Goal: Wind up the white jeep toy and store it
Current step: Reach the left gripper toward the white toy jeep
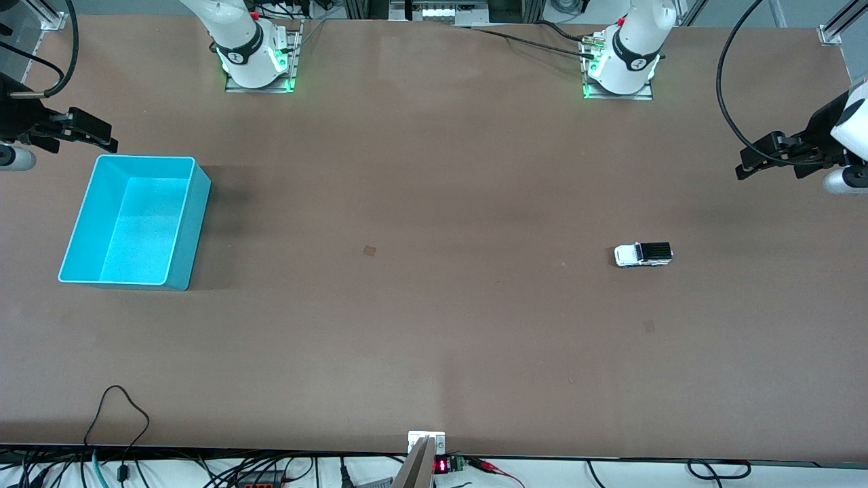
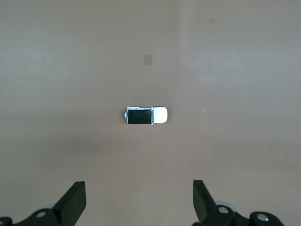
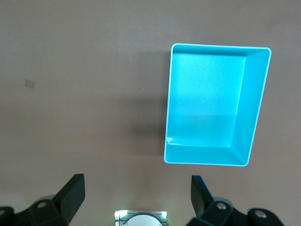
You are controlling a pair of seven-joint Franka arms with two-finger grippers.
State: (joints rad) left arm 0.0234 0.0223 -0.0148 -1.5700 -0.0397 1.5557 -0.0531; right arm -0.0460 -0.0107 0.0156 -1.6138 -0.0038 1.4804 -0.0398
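Both grippers hang raised with fingers apart, empty. The white jeep toy (image 1: 643,255) sits upright on the table (image 1: 434,339), well apart from the left gripper (image 1: 746,166); the right gripper (image 1: 102,139) hangs beside the cyan bin (image 1: 180,169).

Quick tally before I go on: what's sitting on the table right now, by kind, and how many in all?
Small white toy jeep with a black roof: 1
Open cyan plastic bin, nothing in it: 1
Total: 2
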